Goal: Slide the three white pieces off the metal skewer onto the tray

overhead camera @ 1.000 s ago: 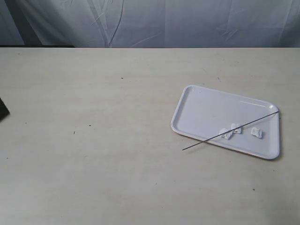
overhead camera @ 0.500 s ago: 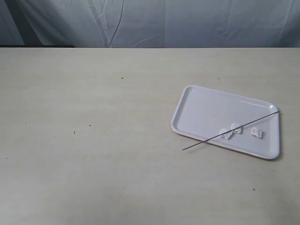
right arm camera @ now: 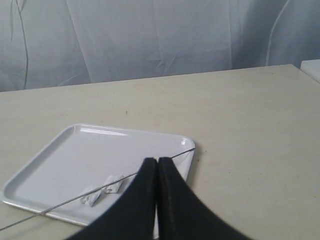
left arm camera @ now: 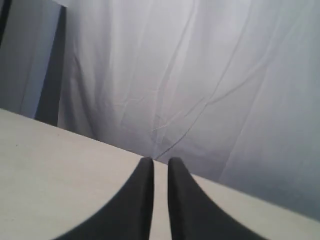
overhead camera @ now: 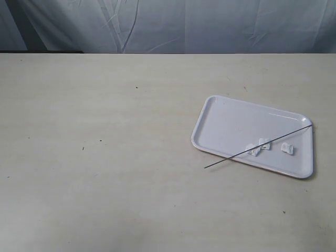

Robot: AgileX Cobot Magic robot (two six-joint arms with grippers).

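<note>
The white tray (overhead camera: 236,123) lies on the right of the table. The thin metal skewer (overhead camera: 226,159) lies slantwise across it, one end on the tray's far right corner, the other end out past the front rim over the table. Two white pieces (overhead camera: 253,150) (overhead camera: 264,144) sit right at the skewer; whether it threads them I cannot tell. The third piece (overhead camera: 286,148) lies apart on the tray. My right gripper (right arm camera: 158,160) hangs shut and empty away from the tray (right arm camera: 75,160) and skewer (right arm camera: 64,203), hiding the third piece only in its own wrist view. My left gripper (left arm camera: 160,160) shows a narrow gap, empty.
The beige table (overhead camera: 105,157) runs wide to the left of the tray. A pale cloth backdrop (overhead camera: 168,26) hangs behind the table's far edge. Neither arm shows in the exterior view.
A dark part at the exterior view's left edge one second ago has gone out of view. Tray, skewer and pieces have not moved.
</note>
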